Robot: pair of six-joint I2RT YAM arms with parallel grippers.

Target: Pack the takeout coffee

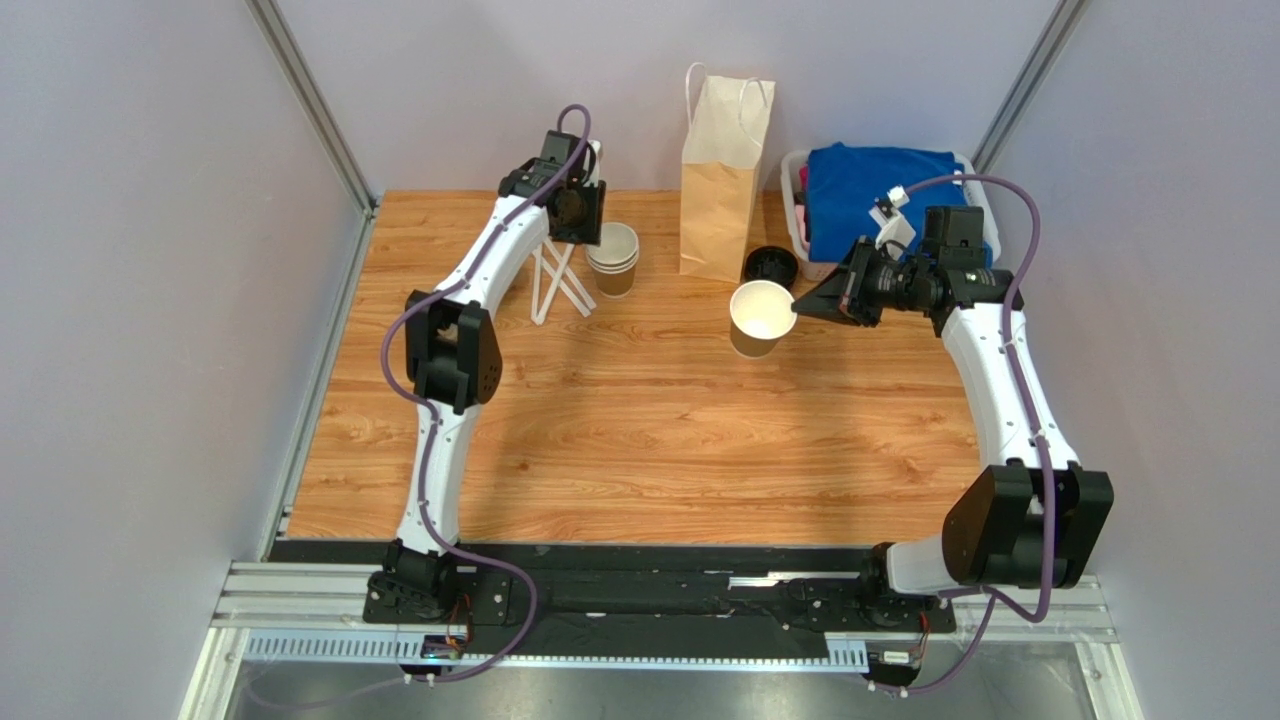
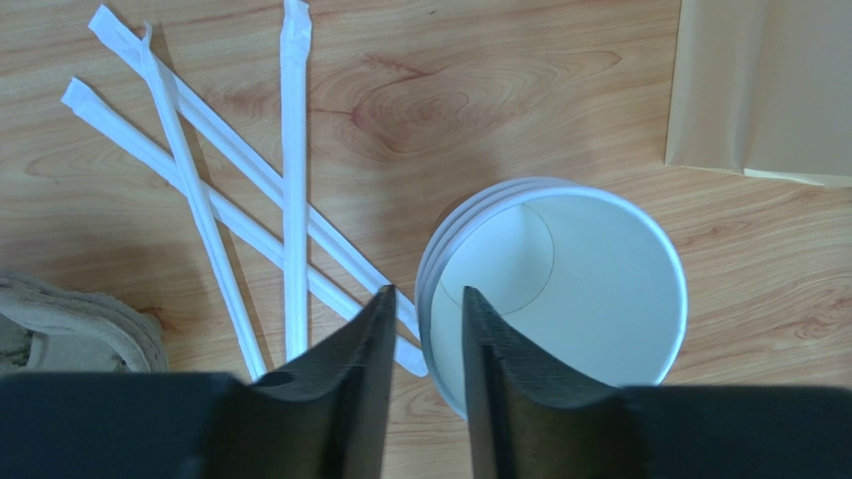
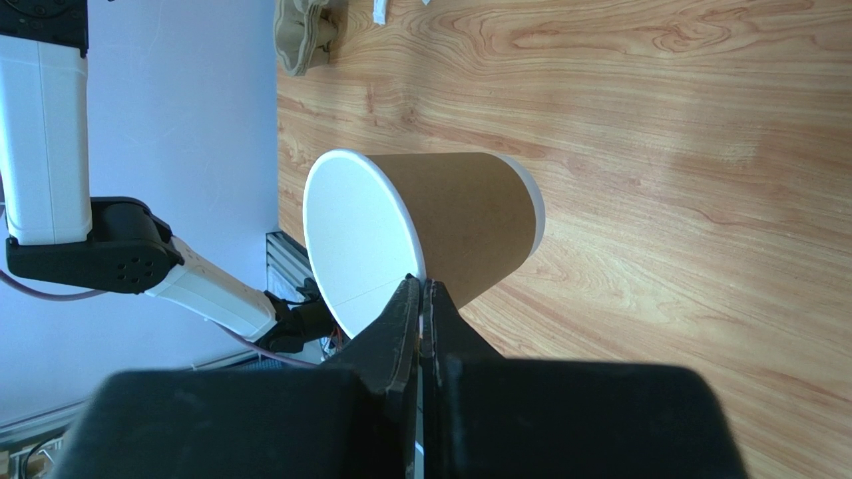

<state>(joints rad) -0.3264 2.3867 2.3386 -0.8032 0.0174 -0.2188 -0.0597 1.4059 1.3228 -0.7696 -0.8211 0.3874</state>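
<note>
The takeout coffee cup (image 1: 762, 318) (image 3: 460, 220), brown kraft with a cream inside, is held up in the air right of the table's middle with no lid on it. My right gripper (image 1: 796, 311) (image 3: 420, 281) is shut on its rim, one finger inside and one outside. A round black lid (image 1: 771, 266) lies just behind it, at the foot of the tall paper bag (image 1: 721, 180) (image 2: 770, 90). My left gripper (image 1: 579, 225) (image 2: 428, 291) hangs open over a stack of lidless brown cups (image 1: 613, 255) (image 2: 570, 289). Its fingers straddle the stack's rim without pinching it.
Several wrapped white straws (image 1: 559, 285) (image 2: 290, 150) lie crossed to the left of the stack. A moulded cardboard carrier (image 2: 70, 329) (image 3: 305, 35) sits beyond them. A white bin (image 1: 792, 210) holding blue cloth (image 1: 872, 195) stands at the back right, behind my right arm.
</note>
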